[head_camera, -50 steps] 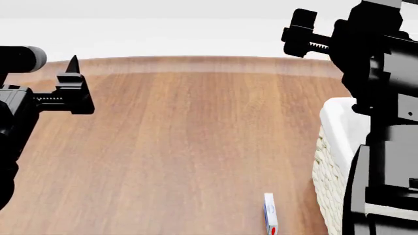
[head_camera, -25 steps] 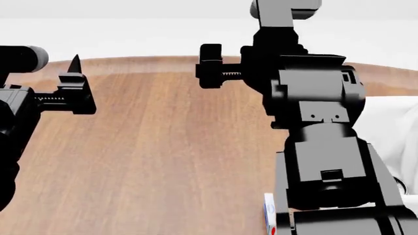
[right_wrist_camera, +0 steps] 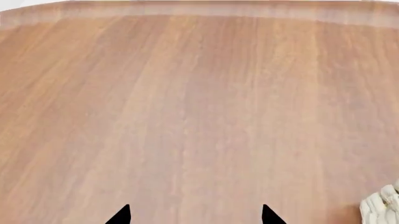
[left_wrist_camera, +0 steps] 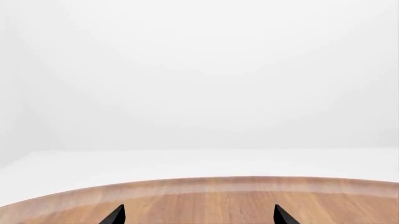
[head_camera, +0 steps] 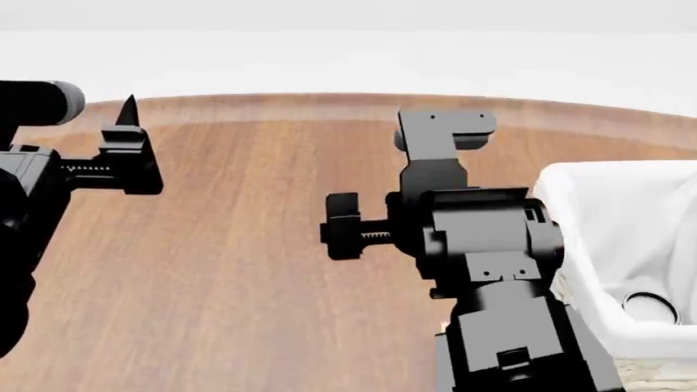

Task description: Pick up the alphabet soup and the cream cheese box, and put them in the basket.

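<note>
The basket [head_camera: 577,184], cream-white with a white cloth lining, stands at the table's right side. A round can top [head_camera: 650,306] shows inside it; its label is hidden, so I cannot tell whether it is the alphabet soup. The cream cheese box is hidden behind my right arm [head_camera: 479,245]. My right gripper [right_wrist_camera: 195,217] is open and empty over bare wood to the left of the basket, whose woven corner [right_wrist_camera: 381,207] shows in the right wrist view. My left gripper [head_camera: 126,151] is open and empty at the left, held over the table; it also shows in the left wrist view [left_wrist_camera: 199,217].
The brown wooden table [head_camera: 250,245] ends at a curved far edge [left_wrist_camera: 206,184], with plain white floor behind. My right arm blocks the near middle of the head view.
My right arm has swung left and down, from over the basket to the table's middle. It now covers the cream cheese box and uncovers the basket's inside. The left arm has barely moved.
</note>
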{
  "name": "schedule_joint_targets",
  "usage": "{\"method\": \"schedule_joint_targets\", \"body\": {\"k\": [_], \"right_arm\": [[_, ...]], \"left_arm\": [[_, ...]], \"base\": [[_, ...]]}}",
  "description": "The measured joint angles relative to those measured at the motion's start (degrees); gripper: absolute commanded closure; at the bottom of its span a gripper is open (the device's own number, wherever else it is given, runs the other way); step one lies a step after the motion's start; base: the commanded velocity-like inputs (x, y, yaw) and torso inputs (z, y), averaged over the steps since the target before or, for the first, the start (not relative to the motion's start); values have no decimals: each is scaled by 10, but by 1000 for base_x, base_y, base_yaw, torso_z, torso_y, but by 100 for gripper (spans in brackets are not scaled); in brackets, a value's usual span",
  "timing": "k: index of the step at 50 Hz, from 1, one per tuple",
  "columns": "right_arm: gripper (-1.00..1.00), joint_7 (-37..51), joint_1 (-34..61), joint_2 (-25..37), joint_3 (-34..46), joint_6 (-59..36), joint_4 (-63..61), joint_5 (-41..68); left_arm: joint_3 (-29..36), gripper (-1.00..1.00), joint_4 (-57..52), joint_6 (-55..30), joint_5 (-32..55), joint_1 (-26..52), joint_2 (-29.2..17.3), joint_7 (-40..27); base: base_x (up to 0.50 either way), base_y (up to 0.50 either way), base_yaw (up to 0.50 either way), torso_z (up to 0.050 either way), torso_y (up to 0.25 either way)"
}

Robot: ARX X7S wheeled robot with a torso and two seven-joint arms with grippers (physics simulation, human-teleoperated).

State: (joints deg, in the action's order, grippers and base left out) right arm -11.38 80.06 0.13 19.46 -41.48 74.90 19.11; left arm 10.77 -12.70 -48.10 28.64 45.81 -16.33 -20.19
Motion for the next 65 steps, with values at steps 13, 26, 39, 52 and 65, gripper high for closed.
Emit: {"method": "schedule_joint_targets", "body": {"k": [13,26,39,52,65], "right_arm": [[-100,17,-39,-1,61,-2,1,53],[-100,40,-60,-1,76,-9,1,63],[-100,59,-70,-1,14,-18,1,0],[-100,74,-76,-1,-82,-25,1,-84],[-100,83,-82,4,-160,-22,1,-146]], "left_arm": [[5,-100,-1,0,1,1,-1,-2],[9,-100,-1,1,2,1,-2,-3],[13,-100,3,6,2,-1,-3,-3],[15,-100,8,10,3,-2,-4,-3],[16,-100,11,13,7,-2,-5,-2]], "base": [[0,0,0,0,0],[0,0,0,0,0],[0,0,0,0,0],[0,0,0,0,0],[0,0,0,0,0]]}}
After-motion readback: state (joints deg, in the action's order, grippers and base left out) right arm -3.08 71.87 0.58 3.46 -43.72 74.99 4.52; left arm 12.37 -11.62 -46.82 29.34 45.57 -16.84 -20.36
